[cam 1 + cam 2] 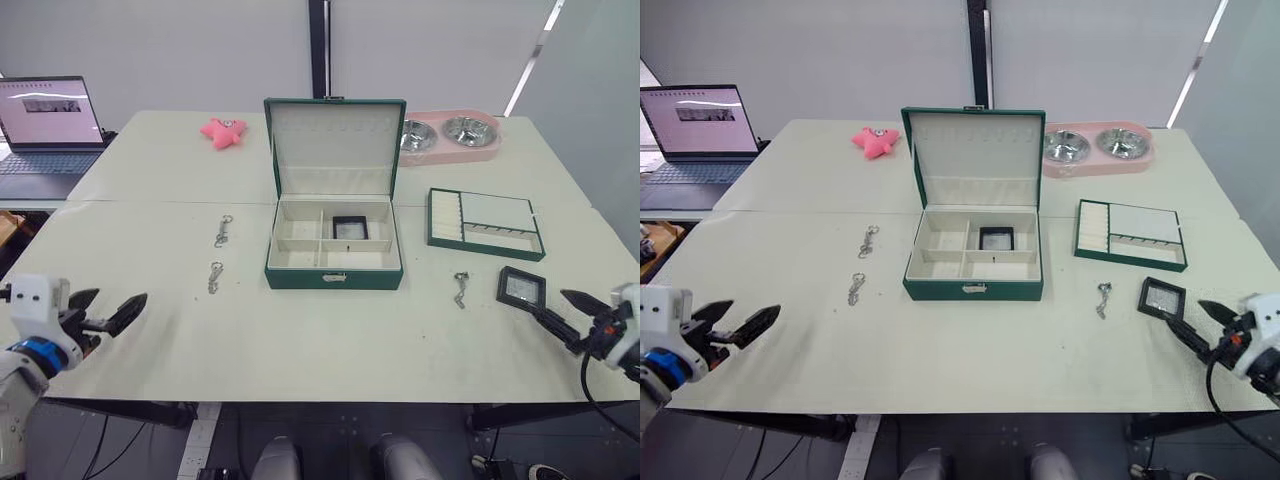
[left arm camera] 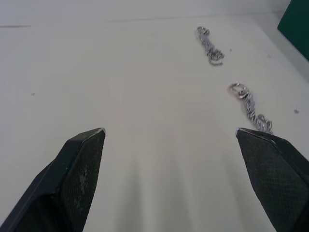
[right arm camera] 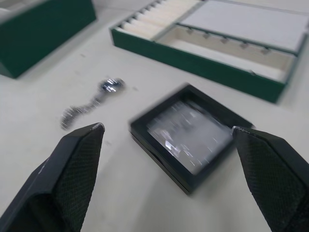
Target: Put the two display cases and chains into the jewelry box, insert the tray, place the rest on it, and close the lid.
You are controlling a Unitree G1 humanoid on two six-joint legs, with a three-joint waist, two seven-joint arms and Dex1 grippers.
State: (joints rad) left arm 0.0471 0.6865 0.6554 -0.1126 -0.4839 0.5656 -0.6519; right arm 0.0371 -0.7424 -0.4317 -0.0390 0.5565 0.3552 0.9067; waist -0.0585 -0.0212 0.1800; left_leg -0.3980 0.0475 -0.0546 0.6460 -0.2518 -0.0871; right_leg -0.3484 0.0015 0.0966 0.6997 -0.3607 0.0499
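- Right hand low at the 4 o'clock edge of the tabletop, fingers spread wide, holding nothing.
- In the right wrist view one display case lies flat on the tabletop just ahead of the spread fingertips, apart from both; black frame, pale window up.
- Same case in the head view, just beyond the hand's tip; cannot tell whether the nearer finger touches its corner.
- One chain just at 9 o'clock of that case, loose on the tabletop.
- Tray at 12 o'clock of the case, flat, cream inside, ring-roll slots toward the box side.
- Left hand at the 8 o'clock edge, fingers wide apart, empty, above bare tabletop.
- Two more chains ahead of it at about 1 o'clock: nearer chain, farther chain, apart from each other and from the hand.
- Jewelry box centre of tabletop, open; lid standing upright at its far edge, cream lining facing the camera.
- Second display case lies inside the box, in the far right compartment.
- Pink double-bowl tray at 1 o'clock behind the box; pink soft toy at 11 o'clock; laptop open at 10 o'clock on a side table.
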